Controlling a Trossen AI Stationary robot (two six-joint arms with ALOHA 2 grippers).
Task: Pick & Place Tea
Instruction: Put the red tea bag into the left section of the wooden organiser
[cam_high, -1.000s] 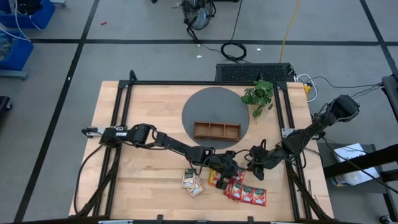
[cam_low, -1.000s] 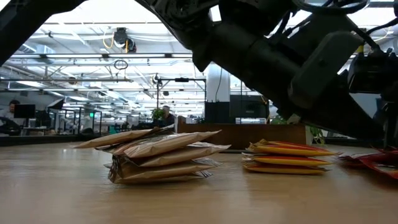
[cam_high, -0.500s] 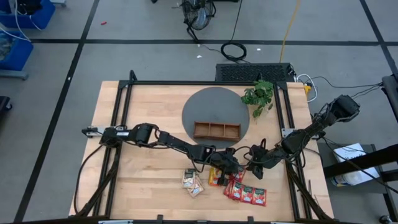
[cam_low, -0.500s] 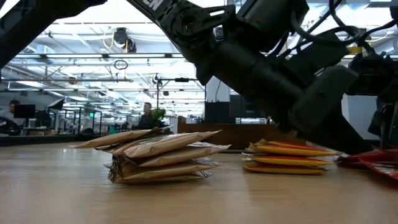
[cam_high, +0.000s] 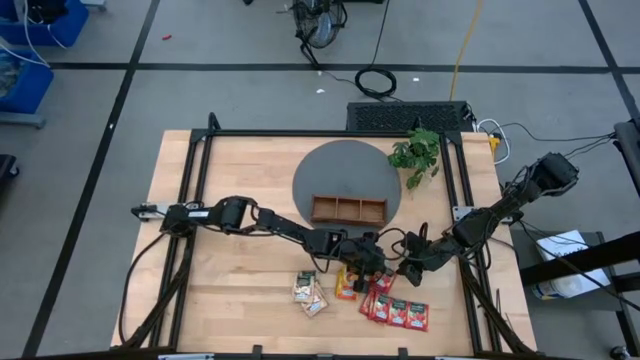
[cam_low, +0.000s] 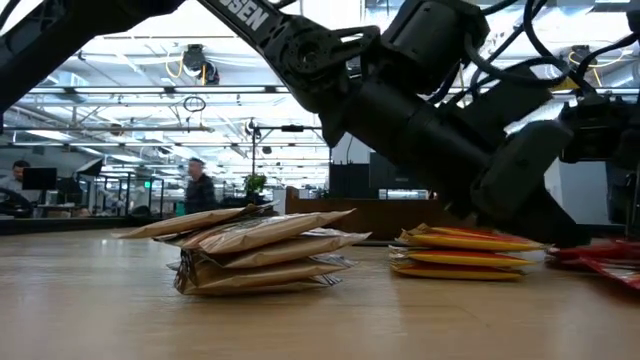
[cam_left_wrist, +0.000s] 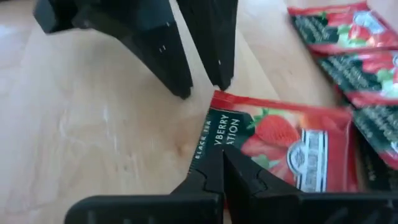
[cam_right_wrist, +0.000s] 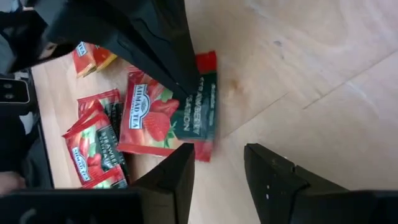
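A red strawberry tea sachet (cam_left_wrist: 292, 146) lies flat on the wooden table, close to several other red sachets (cam_high: 400, 312). My left gripper (cam_left_wrist: 219, 152) is shut, with its tips on this sachet. My right gripper (cam_right_wrist: 217, 165) stands open just beside it, facing the left one. In the left wrist view one right fingertip (cam_left_wrist: 224, 81) is next to the sachet's corner, and I cannot tell whether it touches. Orange sachets (cam_high: 345, 285) and pale ones (cam_high: 308, 290) lie in small stacks toward the left. My left gripper has its shut fingertips (cam_right_wrist: 185, 87) down on the sachet's dark green band (cam_left_wrist: 233, 134), beside one edge. The fingers slant down from the table's left. The sachet lies flat on the table under them.
A brown three-compartment tray (cam_high: 348, 209) stands on a dark round mat (cam_high: 345, 170) beyond the sachets. A green plant (cam_high: 415, 152) is at the back right. The pale stack (cam_low: 250, 250) and the orange stack (cam_low: 460, 255) sit near the front edge. People move in the room behind.
My left gripper, still shut, has gone a little toward the table's far side and sunk lower, uncovering the orange stack. My right gripper has stayed in place and rolled about its own pointing line.
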